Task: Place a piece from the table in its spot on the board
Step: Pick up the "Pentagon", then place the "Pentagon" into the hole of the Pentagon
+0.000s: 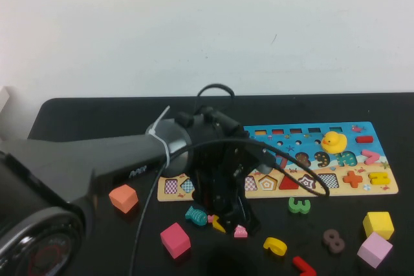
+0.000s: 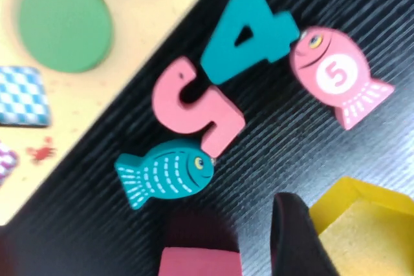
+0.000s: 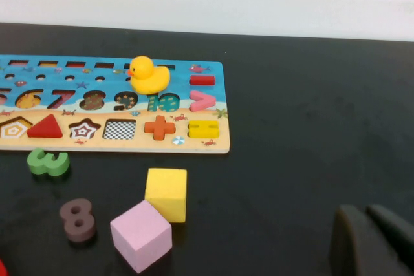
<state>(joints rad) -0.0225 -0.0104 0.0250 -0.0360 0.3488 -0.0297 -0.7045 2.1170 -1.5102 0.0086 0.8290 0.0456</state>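
Left tool [image 1: 223, 224] gripping yellow piece [image 2: 362, 224]; right tool [image 3: 372, 247] parked, shut

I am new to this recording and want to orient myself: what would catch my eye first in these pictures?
The left gripper stands low on the table just in front of the board, closed on the piece, with fish and numbers scattered beside it. A yellow duck sits on the board's blue part. The right gripper is parked far to the right, fingers together.

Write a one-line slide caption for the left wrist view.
Left gripper closed on the yellow piece beside fish and numbers near the board.
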